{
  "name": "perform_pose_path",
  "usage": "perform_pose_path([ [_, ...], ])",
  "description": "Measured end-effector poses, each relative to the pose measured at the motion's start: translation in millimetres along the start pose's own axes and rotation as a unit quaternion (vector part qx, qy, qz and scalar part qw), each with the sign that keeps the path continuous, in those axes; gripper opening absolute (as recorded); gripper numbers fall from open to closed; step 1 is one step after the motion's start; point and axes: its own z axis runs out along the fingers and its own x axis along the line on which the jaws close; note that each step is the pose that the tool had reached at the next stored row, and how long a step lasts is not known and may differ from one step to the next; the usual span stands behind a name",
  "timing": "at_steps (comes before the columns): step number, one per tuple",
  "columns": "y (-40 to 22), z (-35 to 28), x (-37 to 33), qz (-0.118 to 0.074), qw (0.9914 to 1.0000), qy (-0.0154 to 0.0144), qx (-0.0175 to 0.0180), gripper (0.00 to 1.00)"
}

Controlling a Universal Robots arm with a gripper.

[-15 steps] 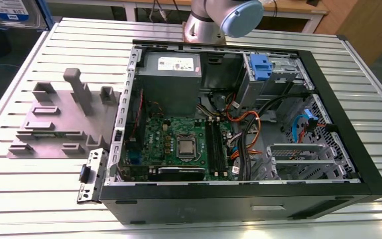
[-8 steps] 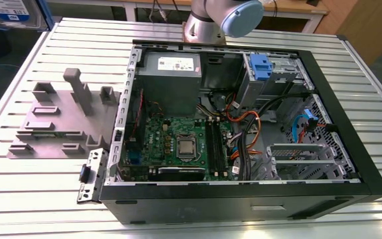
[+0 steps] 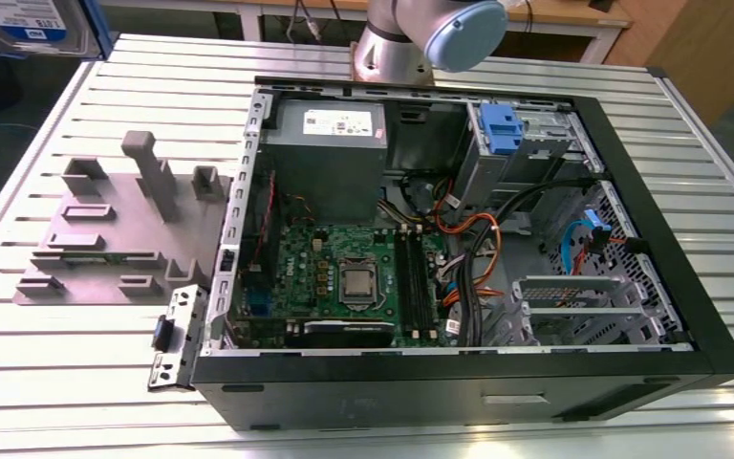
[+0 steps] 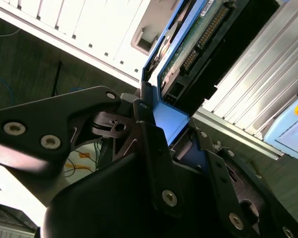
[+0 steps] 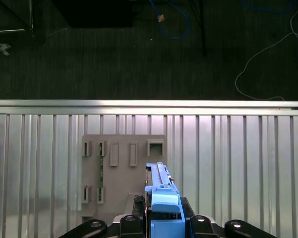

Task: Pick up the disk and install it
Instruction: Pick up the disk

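Observation:
The disk (image 3: 30, 24) hangs in the air at the far corner on the exterior view's left, its white-and-blue label facing out. In the second wrist view the disk (image 4: 198, 44) shows its green circuit board and blue carrier frame. My gripper (image 4: 171, 124) is shut on that blue frame, black fingers (image 4: 145, 116) pressed on either side. In the first wrist view the disk (image 5: 161, 193) stands edge-on between the jaws of the gripper (image 5: 161, 218). It is above the grey fixture plate (image 5: 124, 168).
An open black computer case (image 3: 469, 382) lies on the slatted metal table (image 3: 35, 382), with motherboard, cables and a blue caddy (image 3: 501, 129) inside. The grey fixture plate (image 3: 99, 239) with upright holders sits beside it on the exterior view's left. The arm's base (image 3: 399, 48) stands behind the case.

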Motion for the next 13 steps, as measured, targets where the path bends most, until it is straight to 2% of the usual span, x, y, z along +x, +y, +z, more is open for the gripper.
perform_pose_path([
  [13,-11.0,-0.3,-0.1,0.000,1.00000,0.0000,0.0000,0.37],
])
